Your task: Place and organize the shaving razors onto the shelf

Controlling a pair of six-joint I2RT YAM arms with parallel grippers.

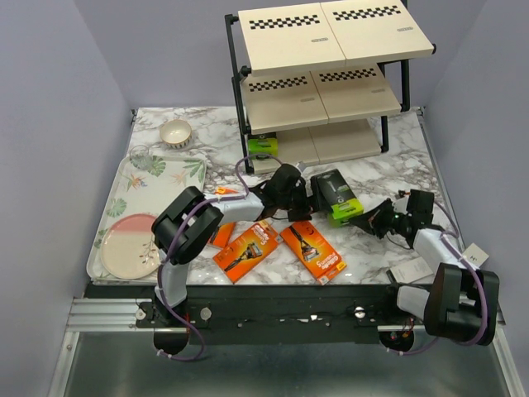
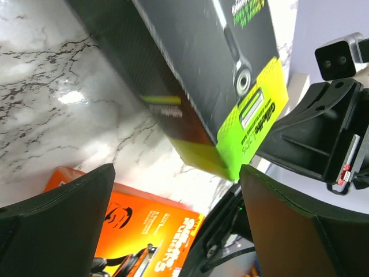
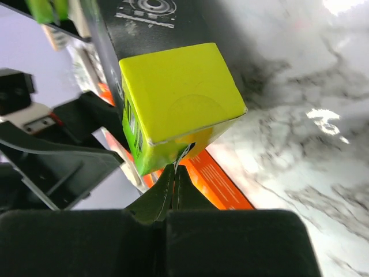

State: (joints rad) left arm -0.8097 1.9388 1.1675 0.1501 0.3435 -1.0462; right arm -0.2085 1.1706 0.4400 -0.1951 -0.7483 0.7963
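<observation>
A black razor pack with a lime-green end [image 1: 339, 196] [image 2: 230, 86] [image 3: 176, 109] lies tilted mid-table, in front of the shelf [image 1: 331, 74]. My right gripper [image 1: 364, 217] [image 3: 174, 168] is shut at the pack's lime end, and a thin white flap under that end runs into its tips. My left gripper [image 1: 307, 198] [image 2: 177, 173] is open, its fingers [image 2: 57, 219] spread just short of the same pack. Three orange razor packs [image 1: 246, 250] [image 1: 314, 251] [image 1: 221, 236] lie near the front edge. Another black and lime pack [image 1: 263, 147] rests on the bottom tier.
On the left lies a floral tray [image 1: 169, 175] with a pink plate [image 1: 132, 244] on it. A small bowl [image 1: 176, 132] stands behind the tray. White paper tags [image 1: 409, 273] lie by the right arm. The table's front edge [image 1: 273, 285] runs just below the orange packs.
</observation>
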